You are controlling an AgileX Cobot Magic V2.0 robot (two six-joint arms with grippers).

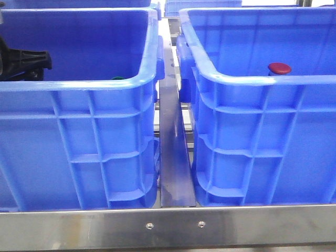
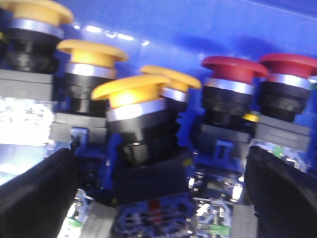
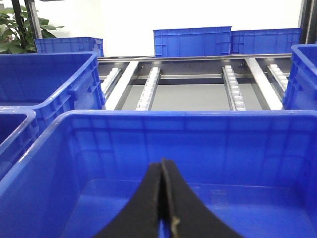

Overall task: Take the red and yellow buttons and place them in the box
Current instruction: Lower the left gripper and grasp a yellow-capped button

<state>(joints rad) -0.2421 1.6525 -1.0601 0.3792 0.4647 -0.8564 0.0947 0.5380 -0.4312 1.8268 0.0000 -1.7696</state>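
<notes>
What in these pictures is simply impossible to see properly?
- Front view: the left crate wall hides its buttons; only a green button peeks over.
- Front view: the red button body sits behind the right crate rim.
- Left wrist view: the yellow button is blurred.

Glossy plastic caps are seen on the yellow buttons (image 2: 132, 90) and red buttons (image 2: 233, 67), each ringed in bright metal. The crates (image 1: 79, 142) are moulded in smooth blue plastic; the rail (image 1: 168, 226) is brushed metal. Matt black pads (image 3: 163, 208) are shown.
</notes>
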